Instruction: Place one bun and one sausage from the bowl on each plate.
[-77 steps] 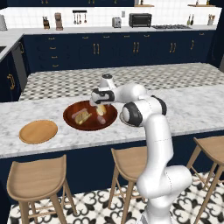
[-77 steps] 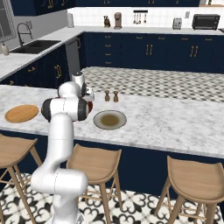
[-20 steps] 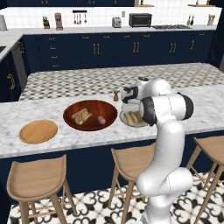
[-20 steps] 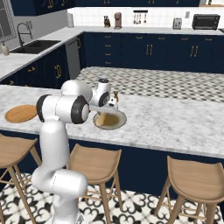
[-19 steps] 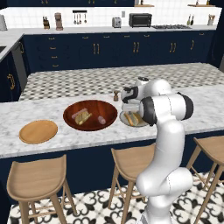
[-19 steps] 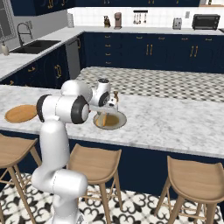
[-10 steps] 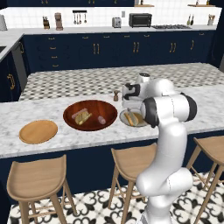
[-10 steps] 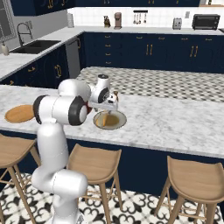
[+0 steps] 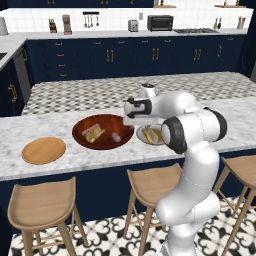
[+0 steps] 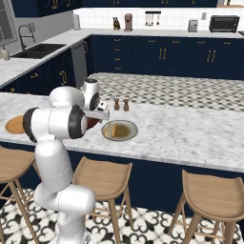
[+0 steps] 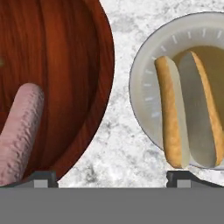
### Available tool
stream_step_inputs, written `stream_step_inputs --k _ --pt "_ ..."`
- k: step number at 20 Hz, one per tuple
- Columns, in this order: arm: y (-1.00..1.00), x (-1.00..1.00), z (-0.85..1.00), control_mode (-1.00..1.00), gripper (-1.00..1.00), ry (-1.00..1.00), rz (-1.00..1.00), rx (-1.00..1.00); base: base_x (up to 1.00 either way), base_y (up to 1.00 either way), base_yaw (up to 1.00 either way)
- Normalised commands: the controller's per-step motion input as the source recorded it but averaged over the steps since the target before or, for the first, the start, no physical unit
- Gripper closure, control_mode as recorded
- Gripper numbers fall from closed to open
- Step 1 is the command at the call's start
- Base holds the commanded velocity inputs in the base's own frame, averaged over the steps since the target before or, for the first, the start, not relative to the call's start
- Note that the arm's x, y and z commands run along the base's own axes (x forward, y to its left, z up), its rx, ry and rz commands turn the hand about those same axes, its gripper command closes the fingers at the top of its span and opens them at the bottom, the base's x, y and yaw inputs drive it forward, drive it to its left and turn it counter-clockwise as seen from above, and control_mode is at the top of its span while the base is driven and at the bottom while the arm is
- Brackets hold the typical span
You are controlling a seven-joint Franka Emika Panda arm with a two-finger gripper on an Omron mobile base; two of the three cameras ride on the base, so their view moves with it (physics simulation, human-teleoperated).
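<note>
Since a second ago the gripper (image 11: 112,177) has moved left from above the plate: its tips now stand wide apart above the marble counter (image 9: 75,162), between the glossy red-brown bowl (image 11: 94,52) and the grey-rimmed plate (image 11: 146,74), where a split tan bun (image 11: 188,118) lies. The hand view shows a grainy pink sausage (image 11: 19,131) in the bowl. The left base view adds a second bun (image 9: 93,133) in that bowl and the flat wooden plate (image 9: 44,150) further left.
</note>
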Motion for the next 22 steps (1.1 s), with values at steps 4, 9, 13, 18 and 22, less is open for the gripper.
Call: stream_step_inputs --k 4,9,13,18,22 --pt "0.84 -0.03 0.0 -1.0 -1.0 0.09 0.0 0.0 0.0 0.0 0.0" --pt "0.63 0.1 0.0 -1.0 -1.0 0.02 0.0 0.0 0.0 0.0 0.0" --pt "0.23 0.16 -0.08 -1.0 -1.0 0.03 0.03 0.0 0.0 0.0 0.0" --pt "0.12 0.06 -0.29 -1.0 -1.0 0.04 0.05 0.0 0.0 0.0 0.0" --pt "0.06 0.0 -0.4 -1.0 -1.0 0.04 0.02 0.0 0.0 0.0 0.0"
